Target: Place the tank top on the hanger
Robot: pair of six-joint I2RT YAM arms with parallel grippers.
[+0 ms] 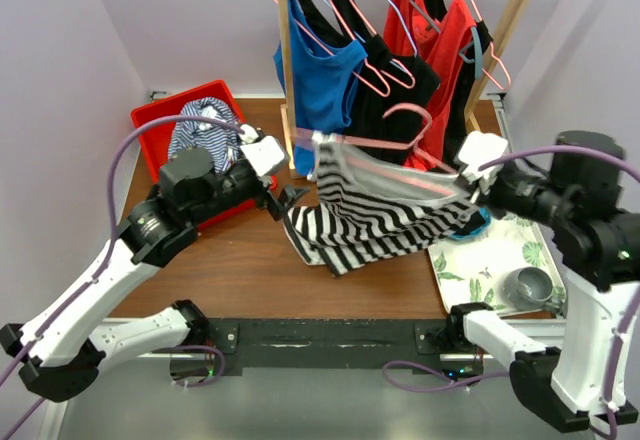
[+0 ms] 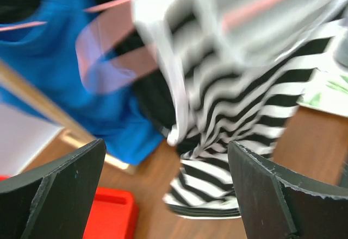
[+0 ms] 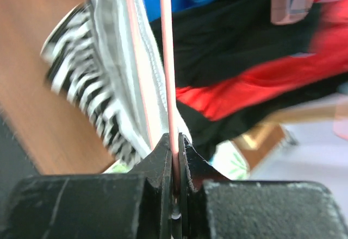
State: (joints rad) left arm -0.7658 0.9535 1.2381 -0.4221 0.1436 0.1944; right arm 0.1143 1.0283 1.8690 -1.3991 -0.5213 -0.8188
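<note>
Setting: a brown wooden table seen from above, with two robot arms at its near edge.
Tank top: the black-and-white striped tank top hung in mid-air in front of the clothes rack, between the two grippers. Its upper edge was draped along the hanger and its lower part sagged down toward the table.
Hanger: the thin pink hanger was held roughly level above the table, hook pointing up, with one end in the right gripper.
Right gripper: the right gripper was pressed together on the pink wire, pinching it between its black fingers.
Left gripper: the left gripper was spread wide and held nothing, just left of the tank top, its fingers apart from the fabric.
Rack: a wooden rack at the back carried a blue top, a black top and a red top.
Bin: a red bin at the back left held a thin-striped garment.
Mat: a leaf-print mat at the right carried a grey cup.
</note>
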